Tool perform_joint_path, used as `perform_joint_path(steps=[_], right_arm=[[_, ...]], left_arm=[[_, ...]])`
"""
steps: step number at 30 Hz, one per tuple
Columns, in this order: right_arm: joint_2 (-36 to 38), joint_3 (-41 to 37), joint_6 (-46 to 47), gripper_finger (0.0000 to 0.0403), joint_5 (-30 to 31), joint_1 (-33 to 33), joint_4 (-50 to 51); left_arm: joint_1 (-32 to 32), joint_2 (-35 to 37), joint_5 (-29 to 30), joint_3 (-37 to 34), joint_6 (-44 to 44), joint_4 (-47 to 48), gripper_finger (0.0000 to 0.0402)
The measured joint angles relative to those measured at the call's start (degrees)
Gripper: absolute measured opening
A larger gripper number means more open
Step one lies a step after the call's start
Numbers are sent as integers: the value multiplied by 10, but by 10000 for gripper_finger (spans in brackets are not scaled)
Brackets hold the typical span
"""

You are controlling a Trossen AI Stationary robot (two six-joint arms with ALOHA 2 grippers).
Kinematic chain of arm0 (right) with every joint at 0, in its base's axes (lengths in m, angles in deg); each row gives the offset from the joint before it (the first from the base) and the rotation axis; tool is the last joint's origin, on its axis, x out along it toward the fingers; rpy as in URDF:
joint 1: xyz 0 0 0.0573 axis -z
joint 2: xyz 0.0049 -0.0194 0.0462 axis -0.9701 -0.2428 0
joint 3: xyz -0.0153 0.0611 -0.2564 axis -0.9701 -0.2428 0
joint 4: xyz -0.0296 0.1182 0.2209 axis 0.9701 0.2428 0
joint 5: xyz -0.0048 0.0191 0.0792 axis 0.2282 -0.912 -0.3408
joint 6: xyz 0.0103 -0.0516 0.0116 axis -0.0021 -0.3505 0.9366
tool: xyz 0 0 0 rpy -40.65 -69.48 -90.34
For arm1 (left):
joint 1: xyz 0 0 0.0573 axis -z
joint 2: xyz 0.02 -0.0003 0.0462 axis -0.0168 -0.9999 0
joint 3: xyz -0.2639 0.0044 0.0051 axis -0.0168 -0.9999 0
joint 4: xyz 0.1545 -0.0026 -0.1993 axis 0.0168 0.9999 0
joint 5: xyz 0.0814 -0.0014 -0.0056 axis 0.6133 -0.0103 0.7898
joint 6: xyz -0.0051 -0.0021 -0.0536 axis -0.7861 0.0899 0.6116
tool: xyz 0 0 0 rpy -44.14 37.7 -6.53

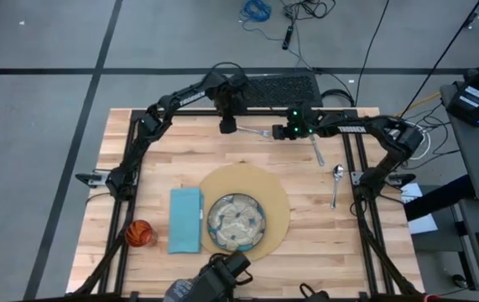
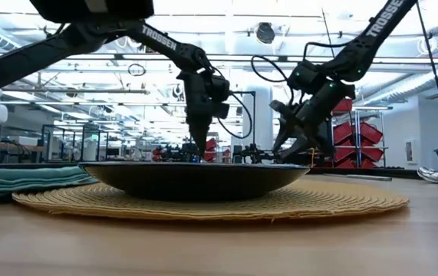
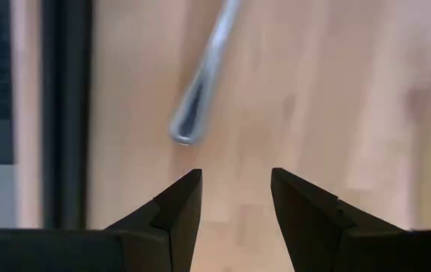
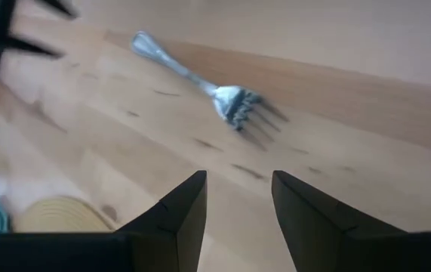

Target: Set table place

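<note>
Two grippers hang over the far edge of the bench [image 1: 164, 151], both parted and holding nothing. Seen from above, the left gripper [image 1: 227, 126] points down just beside the handle end of the fork [image 1: 260, 132], which lies flat on the wood; its wrist camera shows that handle tip just ahead of the open fingers [image 3: 177, 208]. The right gripper [image 1: 279, 132] sits at the fork's other end, and its wrist camera shows the tines ahead of its spread fingers [image 4: 181, 204].

The knife [image 1: 317, 151] lies near the right gripper, and the spoon [image 1: 336, 180] rests further toward the right edge. Nearer the front, the plate [image 1: 236, 223] sits on the round mat [image 1: 247, 180], with the napkin [image 1: 185, 220] just beside it on the left and the cup [image 1: 139, 233], which seems to stand upright, beyond that.
</note>
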State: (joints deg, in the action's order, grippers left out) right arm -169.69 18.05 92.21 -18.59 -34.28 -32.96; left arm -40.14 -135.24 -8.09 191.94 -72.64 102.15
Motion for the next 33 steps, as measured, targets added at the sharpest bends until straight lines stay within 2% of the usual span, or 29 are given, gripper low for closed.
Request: perform_joint_path(steps=[4,11,20,27,33], right_arm=[[-15,0,10,141,1,8,-8],[-36,1,32,141,-1,22,-51],[-40,2,56,141,-3,20,-59],[-94,15,74,141,-13,6,-102],[-106,44,65,130,-13,5,-105]], left_arm=[[-12,11,-48,0,-4,3,145],[-12,14,-53,0,-15,0,145],[-12,14,-54,0,-17,0,145],[-12,14,-54,0,-19,1,145],[-12,14,-54,0,-20,10,145]])
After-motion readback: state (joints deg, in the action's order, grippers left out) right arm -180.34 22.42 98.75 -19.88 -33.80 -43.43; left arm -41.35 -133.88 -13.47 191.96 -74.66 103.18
